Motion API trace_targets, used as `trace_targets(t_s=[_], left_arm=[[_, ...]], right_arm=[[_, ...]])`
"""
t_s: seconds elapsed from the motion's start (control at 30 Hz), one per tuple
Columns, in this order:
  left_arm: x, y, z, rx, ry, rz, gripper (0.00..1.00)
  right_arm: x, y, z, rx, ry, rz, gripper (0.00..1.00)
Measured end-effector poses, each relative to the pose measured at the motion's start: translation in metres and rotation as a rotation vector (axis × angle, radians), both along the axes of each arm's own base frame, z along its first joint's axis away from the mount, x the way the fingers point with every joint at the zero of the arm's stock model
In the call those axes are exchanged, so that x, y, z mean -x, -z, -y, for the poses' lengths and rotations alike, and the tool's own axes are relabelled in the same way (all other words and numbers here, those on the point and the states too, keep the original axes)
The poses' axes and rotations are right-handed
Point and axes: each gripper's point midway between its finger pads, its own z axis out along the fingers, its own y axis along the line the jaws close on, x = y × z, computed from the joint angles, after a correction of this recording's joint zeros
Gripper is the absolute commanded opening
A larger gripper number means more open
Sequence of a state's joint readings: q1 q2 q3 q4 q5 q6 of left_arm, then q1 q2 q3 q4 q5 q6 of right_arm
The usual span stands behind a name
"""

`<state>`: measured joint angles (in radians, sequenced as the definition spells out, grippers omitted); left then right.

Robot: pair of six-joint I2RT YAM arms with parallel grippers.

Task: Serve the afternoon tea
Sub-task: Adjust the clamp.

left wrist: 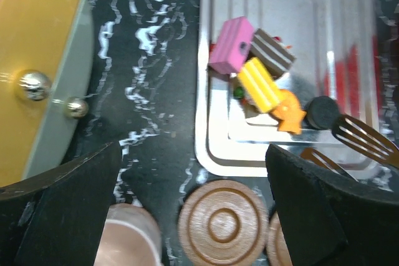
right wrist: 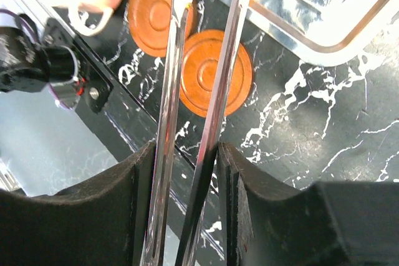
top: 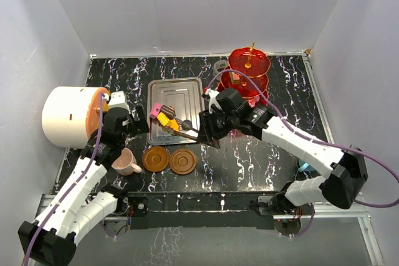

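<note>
Your steel tray (top: 184, 95) holds the sweets (left wrist: 260, 83), bunched toward its near-left corner. The red three-tier stand (top: 248, 73) sits at the far right of the surface (top: 249, 160), and the pink cup (top: 126, 163) stands just left of the two saucers (top: 169, 160). Your right end effector (right wrist: 184, 154) is pinched on metal tongs (right wrist: 218, 110), whose forked tips lie just beside the black sweet (left wrist: 322, 112). Your left end effector (left wrist: 193, 154) is spread wide and gripping nothing, between the white drum (top: 68, 116) and the tray.
</note>
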<state>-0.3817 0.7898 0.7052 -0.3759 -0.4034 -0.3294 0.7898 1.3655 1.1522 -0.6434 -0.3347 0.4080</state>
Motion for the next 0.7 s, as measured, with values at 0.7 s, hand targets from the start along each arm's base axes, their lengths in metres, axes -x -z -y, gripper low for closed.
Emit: trace_targets(t_s=[0.7], left_arm=[[-0.019,-0.034,0.122,0.889,0.012,-0.126,0.94]], right_arm=[[-0.027,-0.058,-0.020,-0.276,0.141,0.160,0.38]])
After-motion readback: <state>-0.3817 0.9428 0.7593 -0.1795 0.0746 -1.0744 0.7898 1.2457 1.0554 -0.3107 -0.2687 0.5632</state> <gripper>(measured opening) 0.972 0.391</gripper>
